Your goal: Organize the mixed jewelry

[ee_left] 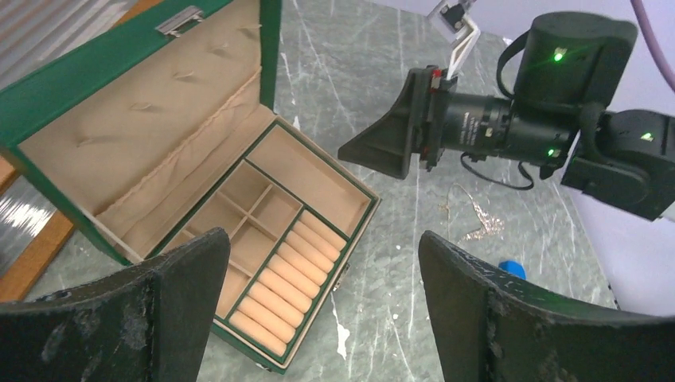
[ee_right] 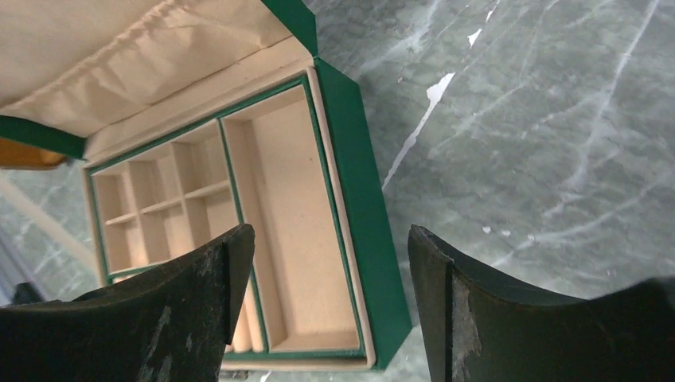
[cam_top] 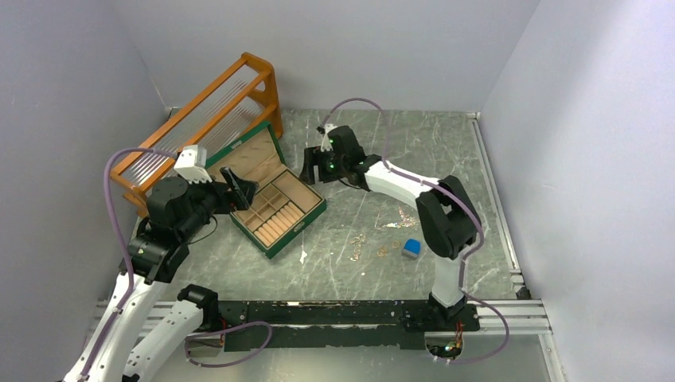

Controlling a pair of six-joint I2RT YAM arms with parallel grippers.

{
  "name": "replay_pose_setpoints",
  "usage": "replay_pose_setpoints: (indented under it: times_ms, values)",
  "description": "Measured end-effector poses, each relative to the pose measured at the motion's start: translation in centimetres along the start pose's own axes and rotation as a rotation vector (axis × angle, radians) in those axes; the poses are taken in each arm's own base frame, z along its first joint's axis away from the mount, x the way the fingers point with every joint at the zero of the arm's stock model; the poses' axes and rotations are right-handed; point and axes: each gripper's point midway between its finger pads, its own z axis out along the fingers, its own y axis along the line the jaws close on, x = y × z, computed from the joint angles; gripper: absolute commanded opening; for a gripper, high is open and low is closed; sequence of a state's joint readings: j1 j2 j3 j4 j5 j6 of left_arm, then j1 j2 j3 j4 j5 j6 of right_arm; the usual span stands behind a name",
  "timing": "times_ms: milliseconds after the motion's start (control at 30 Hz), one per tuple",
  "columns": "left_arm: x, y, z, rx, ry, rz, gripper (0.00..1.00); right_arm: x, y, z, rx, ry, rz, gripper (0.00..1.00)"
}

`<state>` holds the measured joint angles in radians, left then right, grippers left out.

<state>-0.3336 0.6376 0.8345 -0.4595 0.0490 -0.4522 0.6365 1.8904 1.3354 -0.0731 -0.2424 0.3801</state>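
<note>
The green jewelry box [cam_top: 296,225] lies open on the table, its beige compartments empty and its lid [cam_top: 248,153] leaning back. Several tiny gold jewelry pieces [cam_top: 358,243] lie scattered on the table right of the box, with more gold bits [cam_top: 400,220] further right. In the left wrist view a thin gold chain [ee_left: 475,216] shows on the marble. My left gripper [cam_top: 239,189] is open and empty above the box's left side [ee_left: 322,237]. My right gripper [cam_top: 309,167] is open and empty above the box's far right corner [ee_right: 330,231].
A small blue block [cam_top: 411,248] sits right of the jewelry. A wooden rack [cam_top: 199,119] with clear rods stands behind the box at the far left. Grey walls enclose the marble table [cam_top: 414,159] on three sides.
</note>
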Motion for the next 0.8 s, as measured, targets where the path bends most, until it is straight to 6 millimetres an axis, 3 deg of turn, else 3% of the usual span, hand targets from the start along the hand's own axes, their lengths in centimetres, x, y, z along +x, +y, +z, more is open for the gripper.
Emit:
replay_pose_setpoints:
  times_ms: [333, 533, 633, 800]
  values:
    - [-0.1, 2.2, 0.9, -0.121, -0.012, 0.000, 0.93, 1.5, -0.6, 6.0, 0.019, 0.081, -0.080, 0.54]
    - [0.4, 2.5, 1.4, -0.131, 0.005, 0.000, 0.92, 2.2, -0.8, 6.1, 0.017, 0.104, -0.085, 0.22]
    - [0.5, 2.5, 1.6, -0.129, 0.005, 0.000, 0.92, 2.2, -0.6, 6.1, 0.016, 0.103, -0.095, 0.15]
    - [1.0, 2.5, 2.2, -0.118, 0.019, -0.001, 0.92, 2.3, -0.9, 5.7, 0.034, 0.071, -0.106, 0.10]
